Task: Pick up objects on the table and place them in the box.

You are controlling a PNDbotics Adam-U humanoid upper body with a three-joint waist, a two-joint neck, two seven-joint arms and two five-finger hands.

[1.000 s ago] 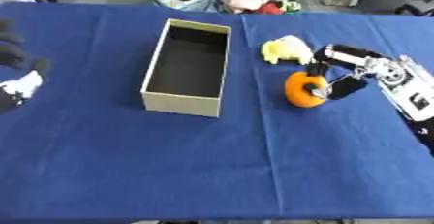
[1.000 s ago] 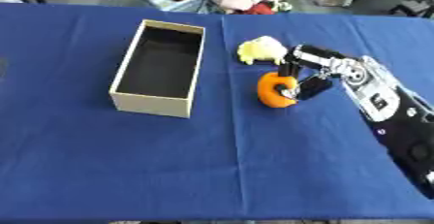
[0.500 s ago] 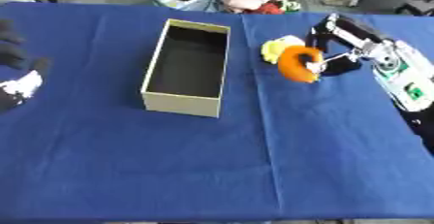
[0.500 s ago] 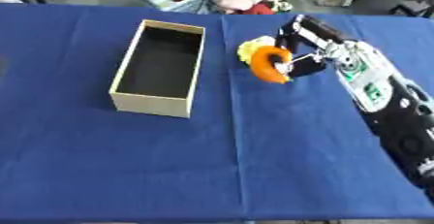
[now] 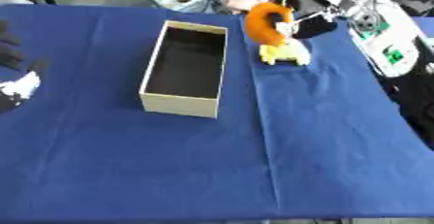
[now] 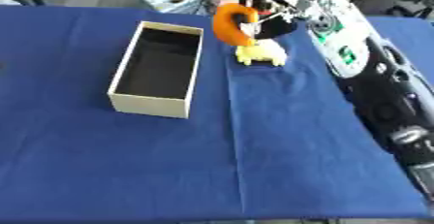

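Motion blur smears the right hand (image 6: 273, 6) where its fingers close on the orange fruit (image 6: 229, 23). The fruit hides part of the yellow object (image 6: 260, 54). The left hand (image 5: 15, 85) is cut off at the frame's edge.

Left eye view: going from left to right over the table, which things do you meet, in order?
Left hand → box → orange fruit, held up by the right hand.

My right hand (image 6: 270, 20) curls round the orange fruit (image 6: 229, 24), held above the yellow object (image 6: 261, 53) on the blue cloth (image 6: 254, 145), just right of the open box (image 6: 158, 67)
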